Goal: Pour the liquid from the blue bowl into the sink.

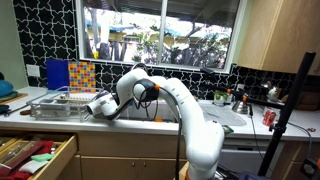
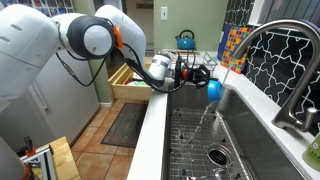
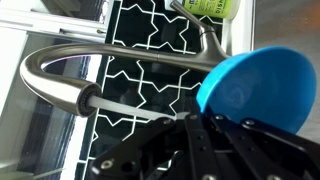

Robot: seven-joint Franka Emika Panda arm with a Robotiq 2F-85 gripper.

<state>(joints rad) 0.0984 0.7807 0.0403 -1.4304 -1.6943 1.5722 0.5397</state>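
My gripper [image 2: 203,75] clamps the bowl [image 2: 213,90] tipped over the sink [image 2: 255,135], liquid [image 2: 205,118] seemingly streaming out, so the pour looks underway, unfinished.

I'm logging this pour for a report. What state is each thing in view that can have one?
end effector: shut on the blue bowl's rim.
blue bowl: held over the sink, tilted, pouring.
liquid: streaming down into the sink.
sink: taking the stream.
faucet: water seen running from it.
drawer: pulled open.
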